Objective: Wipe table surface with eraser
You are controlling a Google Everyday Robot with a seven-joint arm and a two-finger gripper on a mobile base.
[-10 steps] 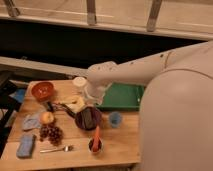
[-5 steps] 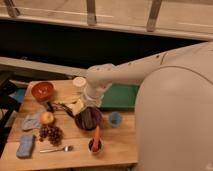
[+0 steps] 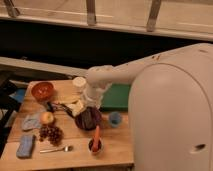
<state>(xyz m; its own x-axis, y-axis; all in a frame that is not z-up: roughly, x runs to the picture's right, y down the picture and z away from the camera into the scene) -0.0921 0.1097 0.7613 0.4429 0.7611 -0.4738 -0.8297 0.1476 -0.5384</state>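
Note:
The table surface (image 3: pixel 112 145) is a light tan wooden top covered with small items. A dark grey-black block, the eraser (image 3: pixel 59 108), lies left of centre beside a yellowish item. My gripper (image 3: pixel 91 106) hangs from the white wrist just above the purple bowl (image 3: pixel 88 120), to the right of the eraser and apart from it. It looks open, with nothing seen held. The wrist hides part of the bowl's far rim.
A green tray (image 3: pixel 119 96) lies at the back right, with a white cup (image 3: pixel 79 82) and an orange bowl (image 3: pixel 42 91) to its left. An apple (image 3: pixel 47 117), grapes (image 3: pixel 51 133), cloth (image 3: pixel 31 121), sponge (image 3: pixel 25 146), fork (image 3: pixel 56 149), carrot cup (image 3: pixel 95 141) and blue cup (image 3: pixel 115 119) are spread around. My white body fills the right side.
My arm's upper part has moved only a little. The gripper has stayed almost in place over the purple bowl.

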